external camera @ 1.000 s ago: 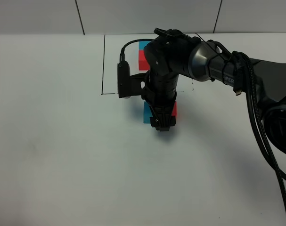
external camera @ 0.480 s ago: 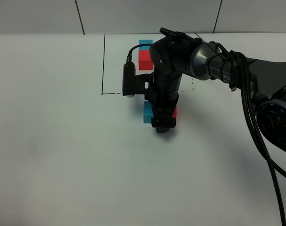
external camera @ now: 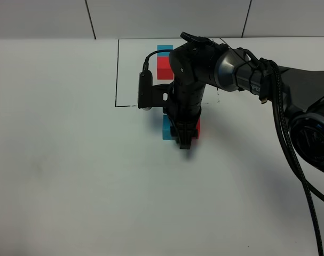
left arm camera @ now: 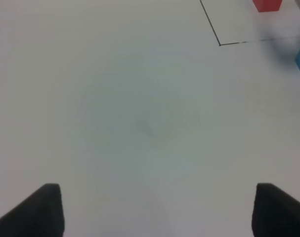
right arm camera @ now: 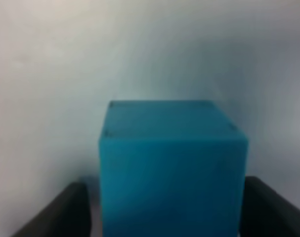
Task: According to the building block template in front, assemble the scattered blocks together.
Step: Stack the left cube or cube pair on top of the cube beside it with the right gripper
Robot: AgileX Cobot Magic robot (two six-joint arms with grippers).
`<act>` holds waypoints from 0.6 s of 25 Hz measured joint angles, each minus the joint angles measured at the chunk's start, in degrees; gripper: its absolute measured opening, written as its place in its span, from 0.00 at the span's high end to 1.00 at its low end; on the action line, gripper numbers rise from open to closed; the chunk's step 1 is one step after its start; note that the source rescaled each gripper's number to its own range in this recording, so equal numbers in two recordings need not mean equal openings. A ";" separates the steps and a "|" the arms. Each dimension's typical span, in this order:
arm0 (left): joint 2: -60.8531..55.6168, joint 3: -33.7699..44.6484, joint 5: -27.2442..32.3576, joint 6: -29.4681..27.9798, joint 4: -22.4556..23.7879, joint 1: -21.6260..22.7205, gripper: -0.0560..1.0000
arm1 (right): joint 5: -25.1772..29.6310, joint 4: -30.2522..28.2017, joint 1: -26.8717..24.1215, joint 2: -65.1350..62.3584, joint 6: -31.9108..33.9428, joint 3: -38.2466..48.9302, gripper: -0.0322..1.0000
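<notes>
Right end effector [external camera: 184, 142] has narrowed since earlier, now gripping the cyan cube [right arm camera: 172, 168] beside the red cube [external camera: 197, 127], just outside the template [external camera: 162, 66]; only the left wrist view shows the left end effector [left arm camera: 158, 202], open

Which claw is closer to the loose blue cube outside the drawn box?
Right. The right gripper has the loose cyan cube between its fingers; the left gripper hangs open, well away from it.

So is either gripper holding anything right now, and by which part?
The right gripper brackets the small cyan-blue matte cube by two opposite side faces; whether it is clamped cannot be told. The left gripper holds nothing.
</notes>
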 joint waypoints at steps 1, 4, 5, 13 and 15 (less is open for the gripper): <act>0.00 0.00 0.00 0.00 0.00 0.00 0.30 | -0.05 0.00 0.00 0.00 0.00 0.00 0.92; 0.00 0.00 0.00 0.00 0.00 0.00 0.30 | -0.25 0.00 0.00 0.00 0.66 0.00 0.96; 0.00 0.00 0.00 0.00 0.00 0.00 0.30 | -0.58 -0.37 0.00 0.00 1.45 0.00 0.96; 0.00 0.00 0.00 0.00 0.00 0.00 0.30 | 2.88 -0.43 0.00 -0.27 31.58 -2.62 0.96; 0.00 0.00 0.00 0.00 0.00 0.00 0.30 | 5.80 -0.43 0.00 -1.19 44.64 -2.79 0.96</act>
